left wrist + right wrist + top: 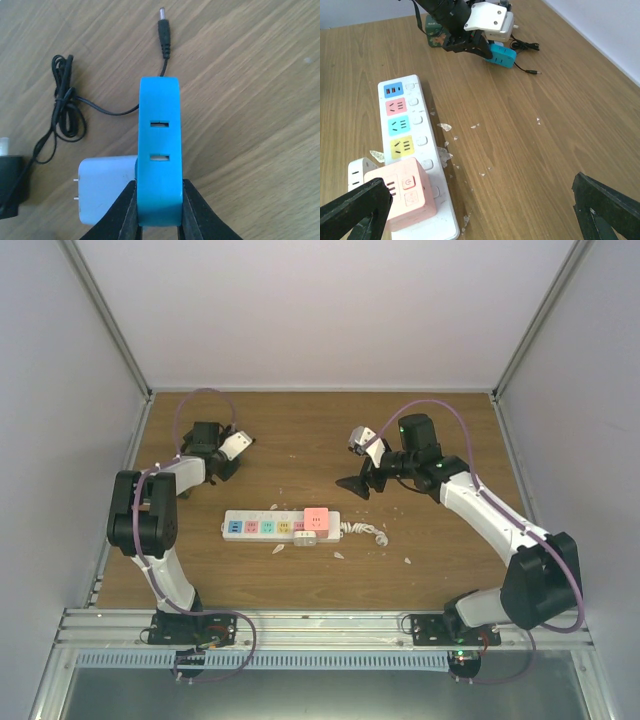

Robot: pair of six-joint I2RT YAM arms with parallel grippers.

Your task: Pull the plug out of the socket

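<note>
The socket, a long white power strip point(262, 526) with coloured faces, lies mid-table; it also shows in the right wrist view point(422, 150). A pink cube plug point(316, 520) sits plugged in at its cord end, seen close at the right wrist point(400, 194). My right gripper point(480, 192) is open, its fingers wide apart, hovering just right of the cube; in the top view it point(360, 480) is behind the strip. My left gripper point(158, 184) is shut on a blue adapter point(159, 150) at the back left point(222, 465), far from the strip.
A pale blue-white adapter point(102, 192), a black adapter point(10, 186) and a thin black cable with a barrel tip point(164, 30) lie by the left gripper. A small white adapter point(357, 170) lies against the strip. White flakes point(444, 127) scatter the wooden table.
</note>
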